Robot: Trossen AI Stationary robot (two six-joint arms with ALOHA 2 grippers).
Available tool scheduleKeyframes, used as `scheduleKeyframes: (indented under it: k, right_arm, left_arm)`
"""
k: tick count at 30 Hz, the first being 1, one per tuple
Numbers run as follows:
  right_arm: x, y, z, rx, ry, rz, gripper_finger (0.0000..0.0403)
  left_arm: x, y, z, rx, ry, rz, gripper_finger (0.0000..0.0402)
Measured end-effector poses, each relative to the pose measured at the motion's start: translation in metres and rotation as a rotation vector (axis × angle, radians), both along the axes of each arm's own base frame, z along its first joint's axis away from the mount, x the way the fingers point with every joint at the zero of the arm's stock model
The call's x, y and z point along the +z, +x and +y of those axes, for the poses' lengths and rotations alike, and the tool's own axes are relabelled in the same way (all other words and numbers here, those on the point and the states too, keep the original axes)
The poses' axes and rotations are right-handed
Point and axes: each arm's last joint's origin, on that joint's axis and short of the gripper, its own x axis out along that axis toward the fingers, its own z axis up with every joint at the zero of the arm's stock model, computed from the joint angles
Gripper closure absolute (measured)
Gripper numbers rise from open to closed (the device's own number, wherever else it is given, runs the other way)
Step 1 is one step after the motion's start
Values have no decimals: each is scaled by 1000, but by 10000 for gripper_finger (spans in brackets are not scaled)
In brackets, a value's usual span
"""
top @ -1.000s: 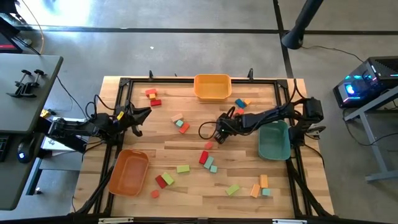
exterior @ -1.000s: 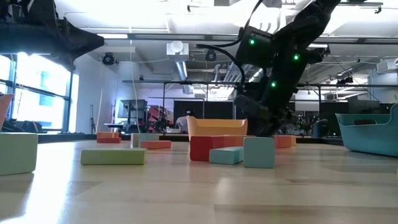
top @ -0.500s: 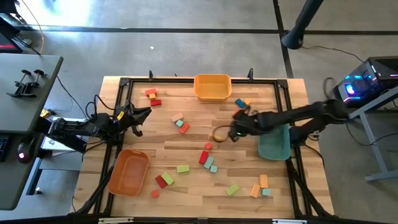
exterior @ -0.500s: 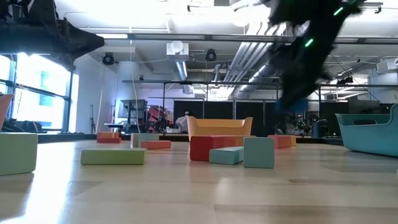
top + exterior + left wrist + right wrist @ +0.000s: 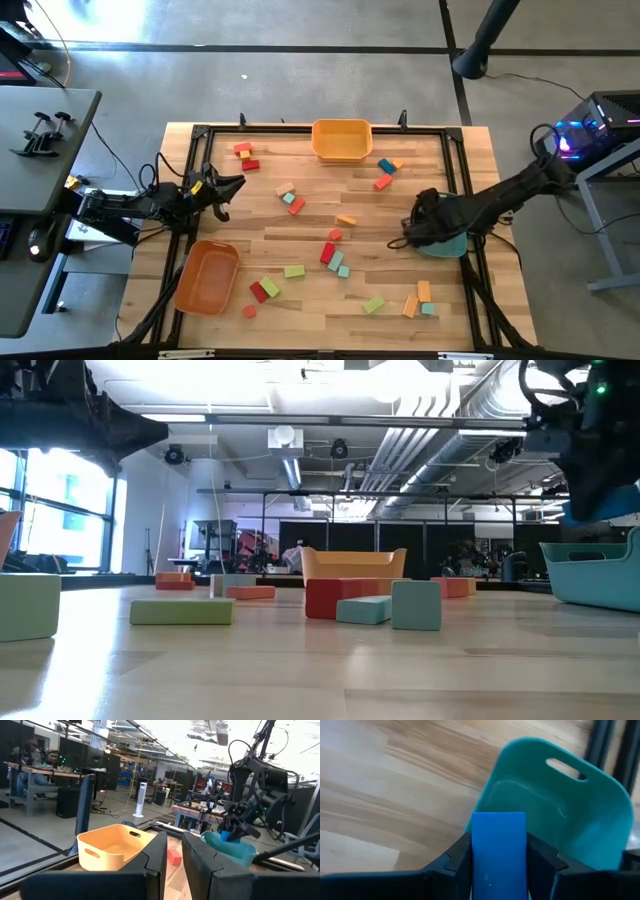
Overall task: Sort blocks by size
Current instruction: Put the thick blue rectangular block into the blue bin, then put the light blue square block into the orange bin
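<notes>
My right gripper [image 5: 410, 232] hangs over the table-centre rim of the teal tray [image 5: 447, 238], shut on a blue block [image 5: 498, 850]. The left wrist view also shows that blue block [image 5: 228, 836] above the tray. Loose blocks lie flat on the wood: an orange one [image 5: 346, 220], a red one [image 5: 383, 182] and a cluster [image 5: 335, 258] mid-table. My left gripper [image 5: 232, 185] waits raised near the table's left edge. Its fingers [image 5: 160, 855] stand a narrow gap apart with nothing between them. My right gripper pinches the blue block by two opposite side faces [image 5: 476, 851] between its two fingers. The fingers slant steeply down from above. The block is lifted clear, over the teal tray's rim [image 5: 485, 795].
A yellow tray [image 5: 342, 138] stands at the far edge and an orange tray [image 5: 207, 276] at the near left. More blocks lie at the far left [image 5: 245, 155], near the front [image 5: 268, 288] and near right [image 5: 420, 300]. A black frame [image 5: 300, 128] borders the table.
My right gripper has risen from mid-table and swung toward the table's right edge, to the teal tray. Its wrist has rolled and tipped on the way. The orange block it stood over now shows on the wood.
</notes>
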Motion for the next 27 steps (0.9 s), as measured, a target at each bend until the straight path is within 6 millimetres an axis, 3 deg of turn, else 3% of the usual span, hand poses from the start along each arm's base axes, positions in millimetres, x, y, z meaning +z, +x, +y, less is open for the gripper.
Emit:
scheduleKeyframes:
  k: [9, 22, 27]
  right_arm:
    - [-41, -16, -4, -74, 106, 111, 252]
    - [-35, -16, -1, 10, 70, 132, 235]
    - [-19, -21, 5, 27, -49, 132, 235]
  left_arm:
    - [0, 0, 0, 4, 22, 12, 356]
    - [-3, 0, 0, -19, -112, -22, 356]
    - [-3, 1, 0, -24, -140, -29, 356]
